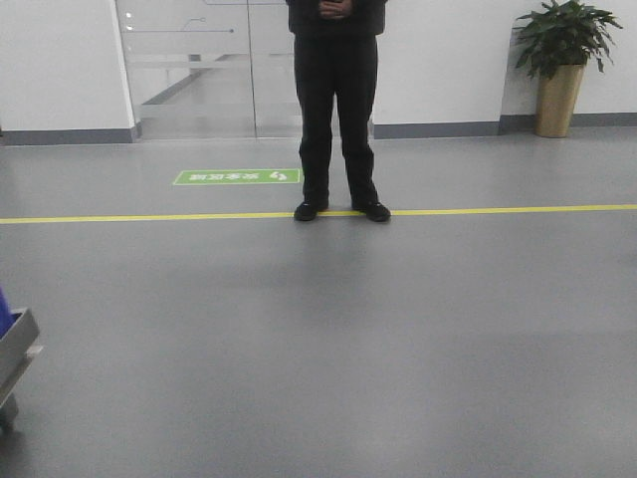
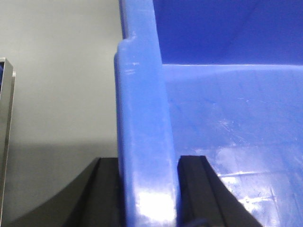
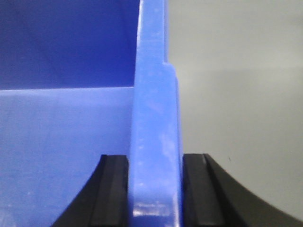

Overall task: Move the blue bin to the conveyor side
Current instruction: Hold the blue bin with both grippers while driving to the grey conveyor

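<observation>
The blue bin fills both wrist views. In the left wrist view its left rim (image 2: 142, 118) runs up between my black fingers, and the left gripper (image 2: 147, 163) is shut on that rim, one finger outside and one inside the bin. The right wrist view shows the opposite rim (image 3: 155, 123) clamped the same way by the right gripper (image 3: 155, 163). The glossy blue inner floor (image 2: 236, 142) is bare. The bin hangs above grey floor. The conveyor is out of view. Neither gripper appears in the front view.
A person in black (image 1: 336, 110) stands ahead on a yellow floor line (image 1: 498, 210). A potted plant (image 1: 559, 60) is at the far right wall. A metal frame corner (image 1: 15, 349) shows low left, and a steel edge (image 2: 4, 132) at the left.
</observation>
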`<state>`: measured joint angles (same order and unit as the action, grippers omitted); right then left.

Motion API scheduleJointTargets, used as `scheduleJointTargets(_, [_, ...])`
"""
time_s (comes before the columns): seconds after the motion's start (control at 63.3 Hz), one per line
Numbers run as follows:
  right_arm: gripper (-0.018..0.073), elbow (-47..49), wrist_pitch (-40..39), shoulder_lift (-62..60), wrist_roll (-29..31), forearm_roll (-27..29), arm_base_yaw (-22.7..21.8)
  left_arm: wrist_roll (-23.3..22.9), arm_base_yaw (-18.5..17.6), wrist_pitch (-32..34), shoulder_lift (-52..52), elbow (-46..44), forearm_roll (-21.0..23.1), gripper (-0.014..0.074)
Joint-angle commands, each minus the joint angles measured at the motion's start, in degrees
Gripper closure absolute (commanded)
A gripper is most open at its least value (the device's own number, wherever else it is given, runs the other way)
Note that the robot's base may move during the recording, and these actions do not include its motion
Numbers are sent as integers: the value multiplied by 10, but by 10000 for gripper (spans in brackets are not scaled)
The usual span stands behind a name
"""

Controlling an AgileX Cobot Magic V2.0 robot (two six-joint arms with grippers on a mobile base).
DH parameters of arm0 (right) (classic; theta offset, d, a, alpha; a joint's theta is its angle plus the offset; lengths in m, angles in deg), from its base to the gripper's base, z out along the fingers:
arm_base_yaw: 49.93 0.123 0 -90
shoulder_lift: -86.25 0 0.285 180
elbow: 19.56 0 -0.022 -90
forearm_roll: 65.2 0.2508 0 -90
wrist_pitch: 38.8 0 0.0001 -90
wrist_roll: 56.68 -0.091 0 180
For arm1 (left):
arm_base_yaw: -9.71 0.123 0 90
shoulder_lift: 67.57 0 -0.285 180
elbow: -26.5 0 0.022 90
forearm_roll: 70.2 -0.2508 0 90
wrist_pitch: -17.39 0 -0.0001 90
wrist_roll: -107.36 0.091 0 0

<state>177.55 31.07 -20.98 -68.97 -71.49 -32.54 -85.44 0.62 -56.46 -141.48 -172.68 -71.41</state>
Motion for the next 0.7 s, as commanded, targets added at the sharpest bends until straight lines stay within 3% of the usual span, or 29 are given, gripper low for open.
scheduleJointTargets(0.0, [640,9,-61,-12,2,-28,-3,7,-3,45,12,-8,-6,616])
scheduleJointTargets(0.68, [640,9,-65,-12,2,-28,-3,7,-3,45,12,-8,-6,616])
